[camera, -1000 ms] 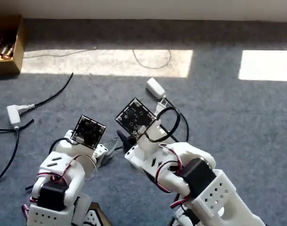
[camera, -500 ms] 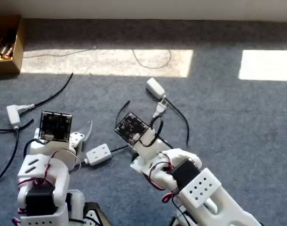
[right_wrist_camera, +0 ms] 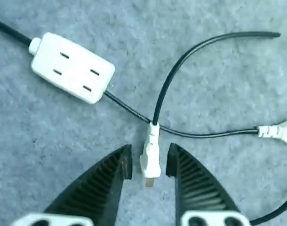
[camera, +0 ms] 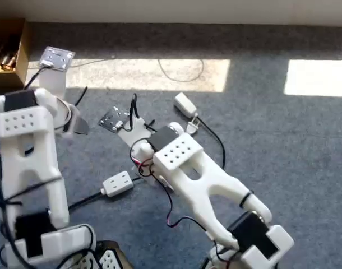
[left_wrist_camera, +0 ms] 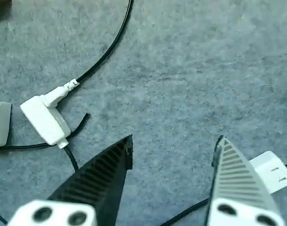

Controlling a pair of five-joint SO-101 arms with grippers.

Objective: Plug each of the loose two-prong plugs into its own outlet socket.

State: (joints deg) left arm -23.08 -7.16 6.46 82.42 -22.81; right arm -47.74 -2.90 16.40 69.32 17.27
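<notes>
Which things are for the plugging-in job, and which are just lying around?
For the job:
- white two-prong plug, between the open fingers of the right gripper
- white outlet block
- another white plug on a black cable

Just lying about:
- wooden box
- thin looped wire

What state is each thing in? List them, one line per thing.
Left gripper: open, empty, over the carpet.
Right gripper: open, fingers on either side of the two-prong plug.
Two-prong plug: unplugged, lying on the carpet.
Outlet block: visible sockets empty.
</notes>
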